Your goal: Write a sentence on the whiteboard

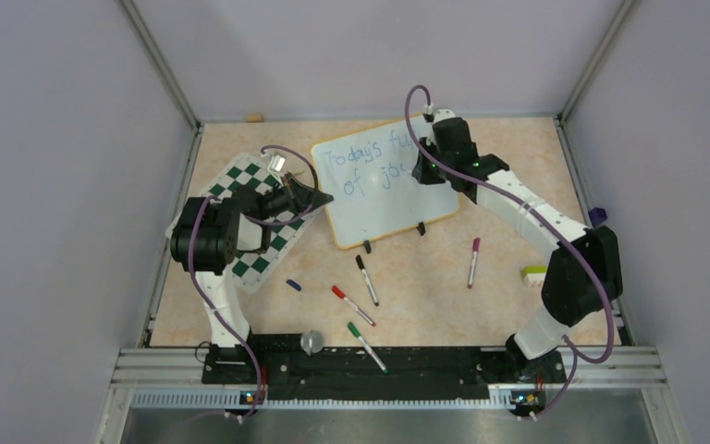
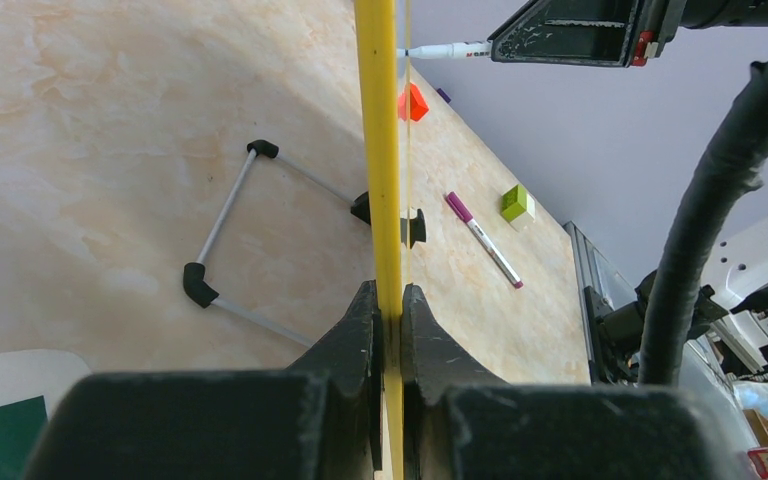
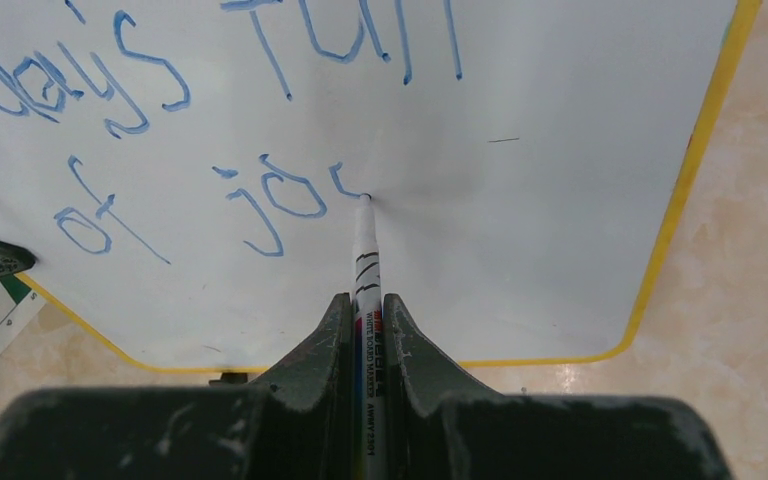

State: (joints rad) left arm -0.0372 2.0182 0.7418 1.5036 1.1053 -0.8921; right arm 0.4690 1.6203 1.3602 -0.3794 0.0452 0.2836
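Glossy smooth whiteboard (image 3: 540, 200), matt black scuffed plastic right gripper (image 3: 367, 330), marble-patterned beige table (image 2: 110, 150) surface

We log a pale marbled table (image 1: 425, 305). On its left side lies a green-and-white chequered mat (image 1: 261, 263). Toward the near edge we count three pens lying loose and close together: black-capped (image 1: 367, 280), red-capped (image 1: 352, 304) and green-capped (image 1: 366, 344). A purple-capped pen (image 1: 472, 263) lies alone further right. A small blue cap (image 1: 293, 285) sits near the mat's near edge. A lime-green block (image 1: 533, 272) rests by the right edge. The left wrist view also shows an orange block (image 2: 412, 102).
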